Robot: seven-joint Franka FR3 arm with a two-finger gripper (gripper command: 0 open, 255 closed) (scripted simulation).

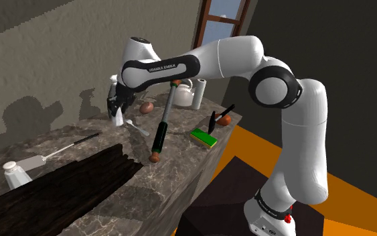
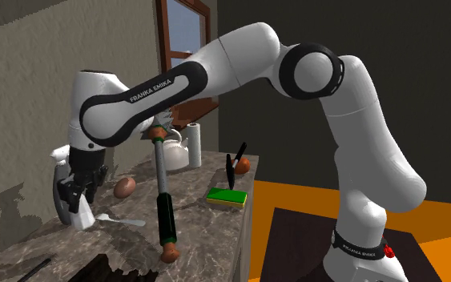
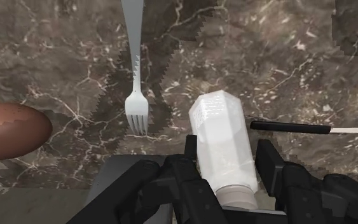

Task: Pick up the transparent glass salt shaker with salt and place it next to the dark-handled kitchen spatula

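The clear salt shaker [image 3: 219,121], white with salt inside, sits between the black gripper's [image 3: 227,147] jaws, which are closed on its sides near the cap end. It hangs tilted, with its base low over the dark marble desk [image 3: 56,57]; I cannot tell whether it is off the stone. A white fork [image 3: 136,108] lies just beside it, and a brown egg [image 3: 9,130] lies beyond the fork. On the shaker's other side lies the dark handle of the spatula [image 3: 298,127]. In the shoulder view the spatula stretches away toward the left, its pale blade well apart from the gripper.

The pick appears made, so the carry is the step in hand. The next move calls for a lift clear of the fork, a short travel toward the spatula, and a set-down upright beside it without touching the handle.
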